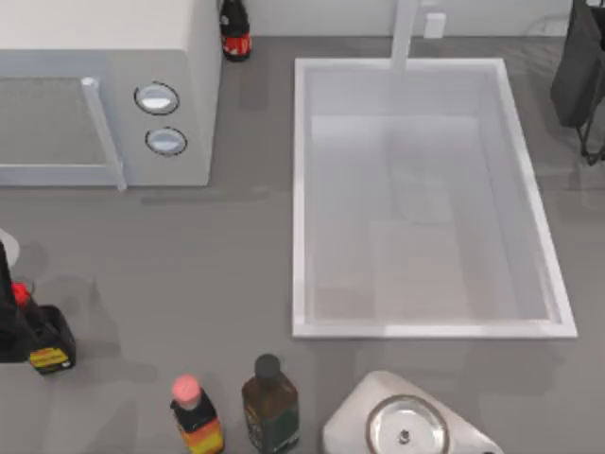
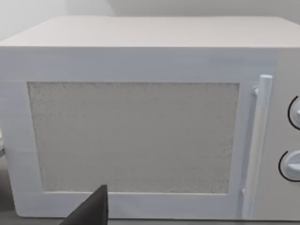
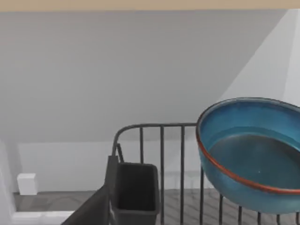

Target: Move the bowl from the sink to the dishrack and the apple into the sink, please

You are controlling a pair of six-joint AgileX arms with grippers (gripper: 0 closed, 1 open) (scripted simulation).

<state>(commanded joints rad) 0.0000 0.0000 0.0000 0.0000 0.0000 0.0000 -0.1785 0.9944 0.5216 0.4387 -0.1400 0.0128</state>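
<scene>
Right wrist view: bowl above the dishrack, beside my gripper, whose grip I cannot tell.

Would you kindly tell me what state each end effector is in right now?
Left end effector, facing the microwave: cannot be told.
Right end effector, by the dishrack and bowl: cannot be told.

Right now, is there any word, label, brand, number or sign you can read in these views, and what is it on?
No text can be read.
Black bottle with yellow label, top view's left edge: print too blurred.
Pink-capped bottle: orange label, no words legible.
Dark green bottle: label too small.
Red-labelled bottle by the microwave: illegible.
Microwave dials: no markings legible.
</scene>
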